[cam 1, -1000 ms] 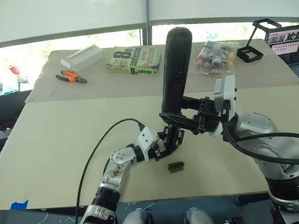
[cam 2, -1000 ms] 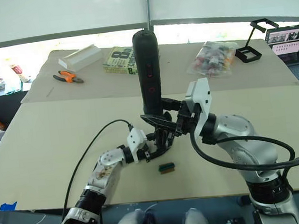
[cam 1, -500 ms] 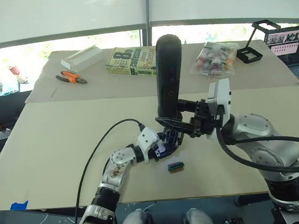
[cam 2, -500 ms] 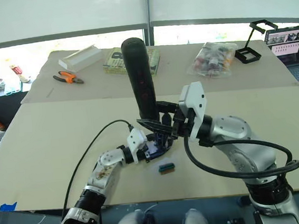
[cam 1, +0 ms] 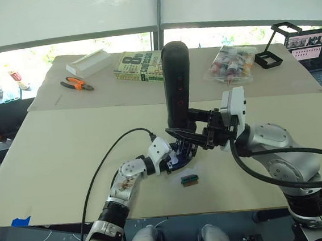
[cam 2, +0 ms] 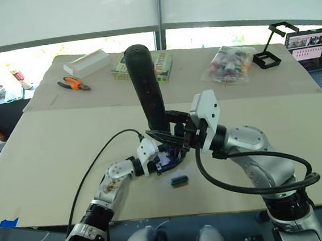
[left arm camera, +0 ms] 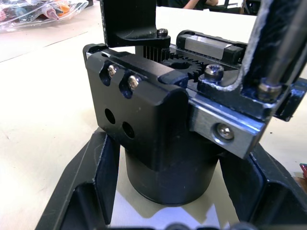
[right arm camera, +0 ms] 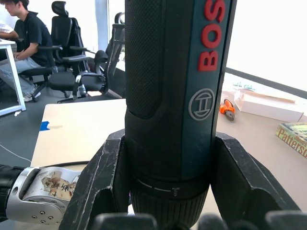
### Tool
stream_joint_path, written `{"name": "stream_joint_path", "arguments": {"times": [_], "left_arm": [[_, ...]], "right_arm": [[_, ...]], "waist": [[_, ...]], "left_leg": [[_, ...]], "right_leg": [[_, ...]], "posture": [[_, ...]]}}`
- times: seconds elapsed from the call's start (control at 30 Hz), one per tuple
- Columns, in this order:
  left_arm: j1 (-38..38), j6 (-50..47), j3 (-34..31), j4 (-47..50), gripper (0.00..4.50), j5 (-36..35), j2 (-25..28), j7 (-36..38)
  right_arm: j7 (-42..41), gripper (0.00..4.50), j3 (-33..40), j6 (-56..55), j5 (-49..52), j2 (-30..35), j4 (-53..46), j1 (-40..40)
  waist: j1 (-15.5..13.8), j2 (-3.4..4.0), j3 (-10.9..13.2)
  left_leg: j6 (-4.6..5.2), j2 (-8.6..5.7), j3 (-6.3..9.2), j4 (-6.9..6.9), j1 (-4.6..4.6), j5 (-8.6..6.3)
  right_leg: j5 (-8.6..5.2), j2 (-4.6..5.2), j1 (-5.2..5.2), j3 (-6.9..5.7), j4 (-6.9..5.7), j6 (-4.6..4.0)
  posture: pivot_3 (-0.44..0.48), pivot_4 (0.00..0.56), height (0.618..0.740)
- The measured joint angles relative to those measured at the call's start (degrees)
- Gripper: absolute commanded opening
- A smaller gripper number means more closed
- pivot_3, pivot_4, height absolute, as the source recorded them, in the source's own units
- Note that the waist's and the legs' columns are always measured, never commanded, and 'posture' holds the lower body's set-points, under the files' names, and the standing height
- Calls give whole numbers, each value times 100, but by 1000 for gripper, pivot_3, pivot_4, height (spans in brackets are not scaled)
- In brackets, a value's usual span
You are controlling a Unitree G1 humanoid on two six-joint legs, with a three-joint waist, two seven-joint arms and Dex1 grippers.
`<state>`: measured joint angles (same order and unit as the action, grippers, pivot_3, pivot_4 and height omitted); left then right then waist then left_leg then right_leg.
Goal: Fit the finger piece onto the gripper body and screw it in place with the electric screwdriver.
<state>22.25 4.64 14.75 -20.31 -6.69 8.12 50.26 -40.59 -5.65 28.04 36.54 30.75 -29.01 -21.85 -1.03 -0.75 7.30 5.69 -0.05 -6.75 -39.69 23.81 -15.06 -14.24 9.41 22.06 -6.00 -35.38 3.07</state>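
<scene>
My left gripper [cam 1: 175, 158] is shut on the gripper body [left arm camera: 144, 115], a chunky black block with screws and a gear rack, held just above the table [cam 1: 66, 141]. Its fingers [left arm camera: 86, 191] clasp the round base. My right gripper [cam 1: 189, 133] is shut on the electric screwdriver [cam 1: 176, 87], which stands nearly upright over the body with its tip down. In the right wrist view the fingers [right arm camera: 103, 182] grip the screwdriver [right arm camera: 177, 96] near its collar. A thin metal bit [left arm camera: 283, 48] reaches a screw on the body beside a black blade, apparently the finger piece [left arm camera: 254, 52].
A tiny green block [cam 1: 189, 178] lies just in front of the grippers. At the table's far side are orange-handled pliers [cam 1: 76, 83], a white box [cam 1: 88, 62], a book [cam 1: 144, 65], a plastic bag [cam 1: 232, 62], a black stand [cam 1: 269, 57] and a laptop [cam 1: 313, 46]. A person [right arm camera: 24, 38] sits in the background.
The right arm has swung the screwdriver leftward, from leaning right to nearly upright over the gripper body. The left gripper and the body have stayed put.
</scene>
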Motion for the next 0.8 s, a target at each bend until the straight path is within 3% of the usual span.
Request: {"name": "stream_joint_path", "arguments": {"times": [0.4, 0.57, 0.8], "left_arm": [[28, 51, 1, -46, 2508, -20, -7, 62], [134, 155, 18, -225, 2508, -3, -76, 107], [195, 232, -4, -340, 2508, -15, -160, 93]], "right_arm": [[-465, 1923, 274, 334, 371, 237, 180, -573], [-561, 1923, 823, 206, 867, 134, -49, -1019], [-693, 1923, 1100, 244, 1420, 298, -412, -884]], "waist": [[-20, 9, 11], [-65, 22, 18], [-121, 22, 18]], "left_leg": [[9, -2, -1, -2, 31, -5], [10, -6, 6, -7, 43, -4], [16, -7, 7, -9, 45, -7]], "right_leg": [[4, 6, 17, -12, 12, 2], [11, -5, 15, -36, 21, 6], [17, 0, 13, -37, 27, 10]], "posture": [[0, 150, 740], [0, 150, 740], [0, 150, 740]]}}
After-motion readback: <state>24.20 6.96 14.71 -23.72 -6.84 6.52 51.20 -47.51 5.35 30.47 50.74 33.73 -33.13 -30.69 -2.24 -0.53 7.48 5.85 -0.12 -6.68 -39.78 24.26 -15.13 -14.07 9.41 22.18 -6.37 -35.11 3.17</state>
